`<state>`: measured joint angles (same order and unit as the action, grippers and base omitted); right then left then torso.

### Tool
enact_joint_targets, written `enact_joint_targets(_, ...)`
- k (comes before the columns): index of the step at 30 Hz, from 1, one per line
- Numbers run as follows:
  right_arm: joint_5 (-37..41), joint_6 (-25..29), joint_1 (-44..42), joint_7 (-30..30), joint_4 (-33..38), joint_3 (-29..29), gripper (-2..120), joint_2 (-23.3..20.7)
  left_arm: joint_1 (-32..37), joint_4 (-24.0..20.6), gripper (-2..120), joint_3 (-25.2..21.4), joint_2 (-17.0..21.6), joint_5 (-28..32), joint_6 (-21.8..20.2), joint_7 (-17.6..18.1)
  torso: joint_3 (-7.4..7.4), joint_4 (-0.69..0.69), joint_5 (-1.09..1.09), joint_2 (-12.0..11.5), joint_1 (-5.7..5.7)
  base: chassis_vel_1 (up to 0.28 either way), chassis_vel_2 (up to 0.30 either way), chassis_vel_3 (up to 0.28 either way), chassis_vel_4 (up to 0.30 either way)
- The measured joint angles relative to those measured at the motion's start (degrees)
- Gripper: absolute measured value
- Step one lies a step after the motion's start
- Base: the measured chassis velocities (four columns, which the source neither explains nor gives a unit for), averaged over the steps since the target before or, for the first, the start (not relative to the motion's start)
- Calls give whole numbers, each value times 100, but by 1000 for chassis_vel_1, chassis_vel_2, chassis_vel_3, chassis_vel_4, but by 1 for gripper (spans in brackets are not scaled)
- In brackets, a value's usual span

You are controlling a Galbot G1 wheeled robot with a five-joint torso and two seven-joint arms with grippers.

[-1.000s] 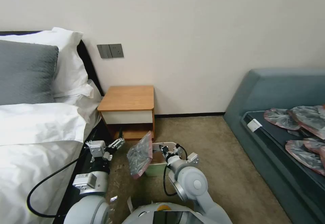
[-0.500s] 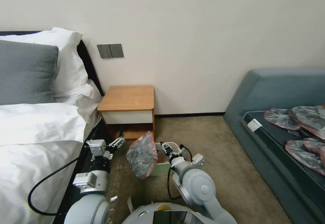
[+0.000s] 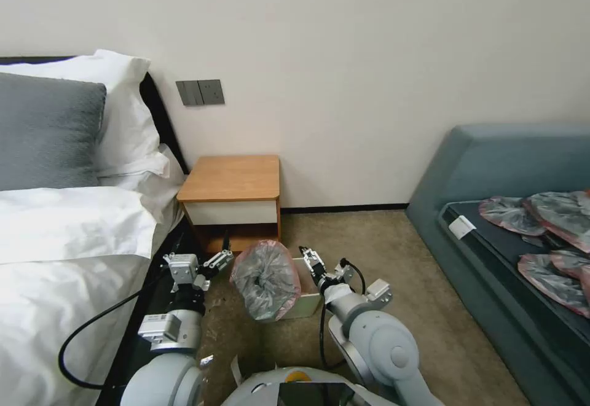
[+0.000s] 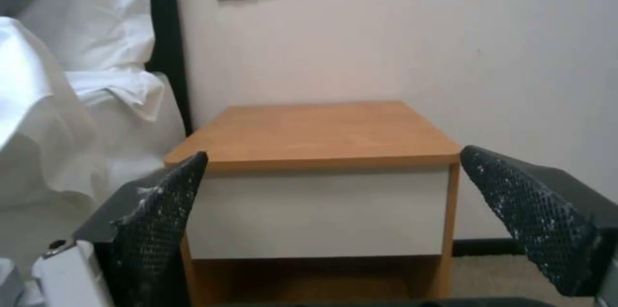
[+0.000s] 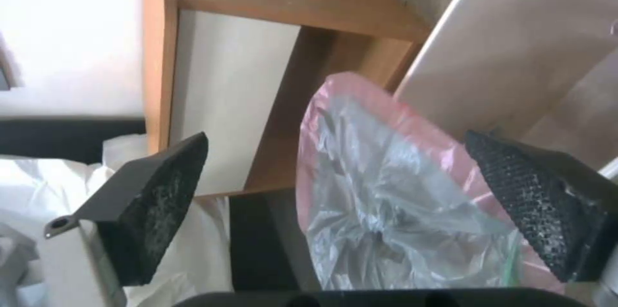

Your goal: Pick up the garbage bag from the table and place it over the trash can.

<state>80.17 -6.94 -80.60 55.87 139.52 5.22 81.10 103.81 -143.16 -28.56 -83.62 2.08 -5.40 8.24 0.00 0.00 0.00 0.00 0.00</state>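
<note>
Garbage bag (image 3: 266,280): grey crinkled plastic with a pink-red rim, sitting on the left side of the trash can (image 3: 308,298), its mouth facing outward toward the robot. The bag covers the can's left end; the can's right wall and part of its cream-white interior are bare. In the right wrist view the garbage bag (image 5: 393,201) lies against the trash can (image 5: 515,65), pink rim along the can's edge.

Right gripper (image 3: 312,263): just right of the bag, above the trash can opening. Jaws spread wide; in the right wrist view the bag sits between the two black pads (image 5: 161,201) without either pad pressing on it. Nothing gripped.

Left gripper (image 3: 216,263): to the left of the trash can, apart from the bag, low in front of the surface. Jaws spread, nothing between them; the left wrist view looks past both pads (image 4: 161,220) at the surface.

Surface (image 3: 232,177): wooden nightstand, orange-brown top, white drawer front, just behind the trash can, against the wall. Top is bare wood in the left wrist view (image 4: 316,131).

Trash can stands on the carpet (image 3: 393,271). Bed (image 3: 67,234) with white linen left of the trash can, beyond the left gripper. Teal sofa (image 3: 491,166) well to the right of the trash can, carrying several similar grey-pink bags (image 3: 541,234).
</note>
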Motion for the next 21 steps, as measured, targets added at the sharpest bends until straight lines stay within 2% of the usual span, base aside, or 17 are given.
enact_joint_targets(8,-88,-61,8,-23,0,129,100,-9,78,402,95,149,104,-185,15,37,0,0,0,0,0,0,0,0,0)
enact_joint_targets(12,-93,-76,18,-29,-1,178,100,-2,117,659,86,303,109,-372,54,96,0,0,0,0,0,0,0,0,0)
enact_joint_targets(15,-109,-94,23,-32,-27,198,100,24,168,927,73,537,96,-503,65,184,0,0,0,0,0,0,0,0,0)
enact_joint_targets(21,-126,-107,11,-32,-67,237,100,44,177,1331,72,700,44,-625,63,271,0,0,0,0,0,0,0,0,0)
